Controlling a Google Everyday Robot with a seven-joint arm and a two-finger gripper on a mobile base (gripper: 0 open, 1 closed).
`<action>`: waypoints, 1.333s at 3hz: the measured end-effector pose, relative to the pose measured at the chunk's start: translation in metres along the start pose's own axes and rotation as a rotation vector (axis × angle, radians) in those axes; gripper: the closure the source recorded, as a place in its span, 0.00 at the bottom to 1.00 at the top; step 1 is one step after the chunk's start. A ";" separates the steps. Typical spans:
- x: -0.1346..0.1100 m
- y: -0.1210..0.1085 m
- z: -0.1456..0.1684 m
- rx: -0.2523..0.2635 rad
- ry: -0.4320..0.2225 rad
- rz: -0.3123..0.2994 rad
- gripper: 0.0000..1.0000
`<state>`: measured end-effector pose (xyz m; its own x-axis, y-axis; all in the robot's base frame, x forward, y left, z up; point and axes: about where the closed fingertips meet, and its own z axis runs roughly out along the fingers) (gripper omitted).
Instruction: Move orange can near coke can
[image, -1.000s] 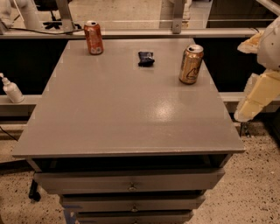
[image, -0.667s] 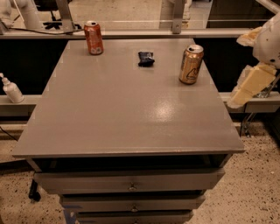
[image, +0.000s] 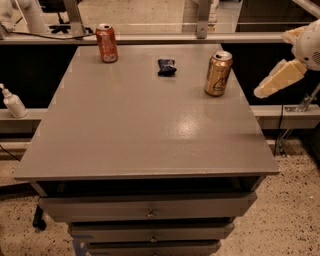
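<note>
The orange can is golden-orange with dark markings and a silver top. It stands upright near the table's right edge, toward the back. The coke can is red-orange with whitish markings and stands upright at the back left of the grey table. My gripper is a cream-coloured part at the right of the view. It hangs off the table's right side, to the right of the orange can and apart from it. It holds nothing that I can see.
A small dark packet lies on the table between the two cans, toward the back. A white bottle stands on a ledge to the left. Drawers sit below the tabletop. A rail runs behind the table.
My gripper has moved toward the back and a little leftward, closer to the orange can's height. The cans and the packet have not moved.
</note>
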<state>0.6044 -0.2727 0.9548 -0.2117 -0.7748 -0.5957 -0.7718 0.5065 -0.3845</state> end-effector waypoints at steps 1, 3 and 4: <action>-0.003 -0.015 0.037 -0.002 -0.133 0.127 0.00; -0.015 -0.005 0.110 -0.086 -0.339 0.306 0.00; -0.027 0.003 0.140 -0.136 -0.411 0.356 0.10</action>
<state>0.6918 -0.1969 0.8711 -0.2432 -0.3398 -0.9085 -0.7714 0.6355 -0.0312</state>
